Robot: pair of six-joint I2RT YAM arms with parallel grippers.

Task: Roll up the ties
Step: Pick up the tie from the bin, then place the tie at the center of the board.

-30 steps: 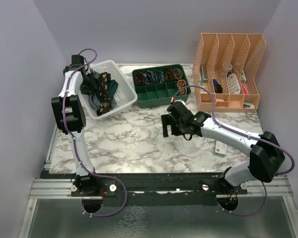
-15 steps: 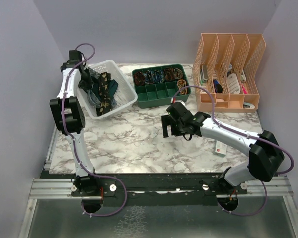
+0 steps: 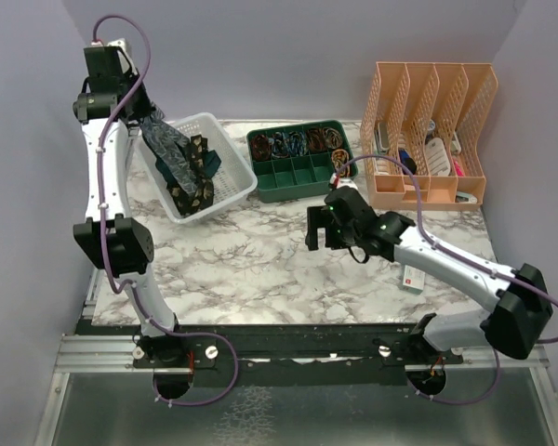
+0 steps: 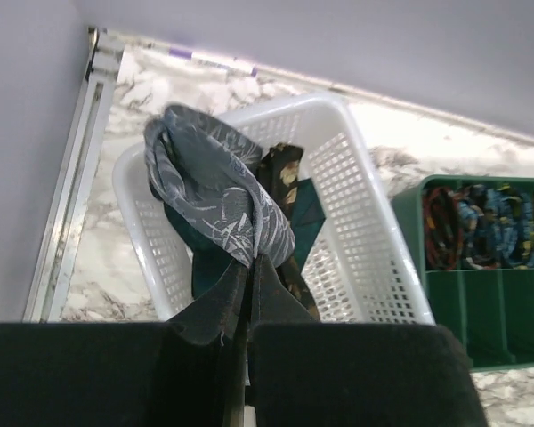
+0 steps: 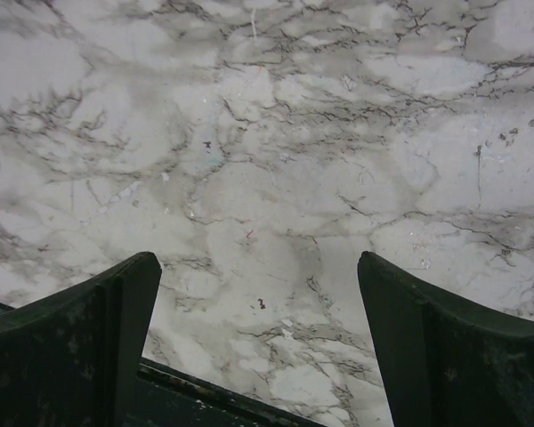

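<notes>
While the left gripper (image 4: 247, 302) clenches a bunched fold of the blue-grey patterned fabric necktie (image 4: 218, 191) high at the upper left of the top view, the rest of that tie droops in a loop into the white plastic mesh basket (image 4: 369, 227). The black-brown gold-patterned necktie (image 4: 289, 173) and the plain dark teal necktie (image 4: 310, 209) lie tangled in there too. Right gripper (image 5: 256, 267) hangs spread wide, holding nothing, over the grey-veined marble tabletop (image 5: 249, 133) mid-frame. Ties look light, limp, probably slick; pinched like this the tie folds on itself and may drag its neighbours. A hold near one end would likely lay it flat for rolling.
</notes>
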